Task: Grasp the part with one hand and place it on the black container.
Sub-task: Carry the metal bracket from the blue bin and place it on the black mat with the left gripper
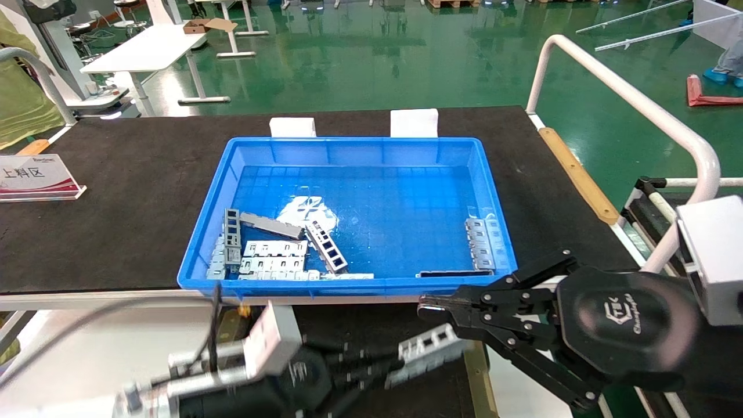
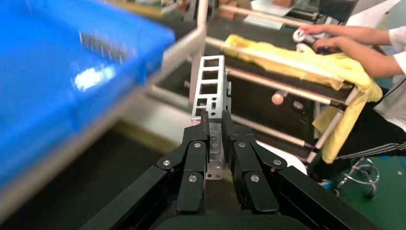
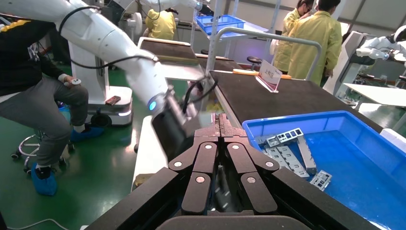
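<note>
Factory workshop, glossy green floor, blue parts bin, yellow-coated workers, white workbenches

Two black robot grippers, each built from flat matte linkage bars joined by round silver screws and tapering to narrow fingertips. The right gripper extends from a rounded black housing stamped with a pale hexagonal logo and lettering, behind which sits a light grey boxy block. The left gripper joins a glossy white arm with silver cylindrical fittings, a light grey rectangular bracket, thin dark cables looping alongside, and, in the right wrist view, a small glowing blue ring light.
</note>
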Controlling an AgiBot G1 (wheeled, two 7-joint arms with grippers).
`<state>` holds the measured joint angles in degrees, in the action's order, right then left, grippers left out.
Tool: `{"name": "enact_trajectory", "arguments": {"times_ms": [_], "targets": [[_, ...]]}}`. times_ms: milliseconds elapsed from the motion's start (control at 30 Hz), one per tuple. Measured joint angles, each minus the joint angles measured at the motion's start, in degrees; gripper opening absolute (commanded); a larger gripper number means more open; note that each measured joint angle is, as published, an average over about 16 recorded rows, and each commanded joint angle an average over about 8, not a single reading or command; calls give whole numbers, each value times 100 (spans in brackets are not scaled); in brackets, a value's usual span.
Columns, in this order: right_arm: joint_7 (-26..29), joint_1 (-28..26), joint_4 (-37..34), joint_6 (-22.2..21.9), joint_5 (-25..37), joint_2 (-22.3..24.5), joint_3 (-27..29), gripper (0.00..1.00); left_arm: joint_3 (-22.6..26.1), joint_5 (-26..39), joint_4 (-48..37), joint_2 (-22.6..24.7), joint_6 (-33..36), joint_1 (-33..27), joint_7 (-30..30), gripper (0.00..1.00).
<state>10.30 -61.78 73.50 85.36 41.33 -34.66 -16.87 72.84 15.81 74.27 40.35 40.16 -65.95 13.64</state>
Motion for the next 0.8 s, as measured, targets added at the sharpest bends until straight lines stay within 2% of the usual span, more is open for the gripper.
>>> {"name": "enact_trajectory", "arguments": {"times_ms": [167, 400, 800], "targets": [[-1, 0, 0, -1, -1, 1, -2, 0, 75, -104, 206, 11, -613, 500, 31, 0], [-2, -1, 0, -2, -3, 2, -4, 0, -39, -399, 147, 326, -1496, 1134, 116, 0], [-4, -2, 0, -3, -5, 3, -8, 0, -854, -943, -11, 1162, -2980, 2050, 313, 0]]}}
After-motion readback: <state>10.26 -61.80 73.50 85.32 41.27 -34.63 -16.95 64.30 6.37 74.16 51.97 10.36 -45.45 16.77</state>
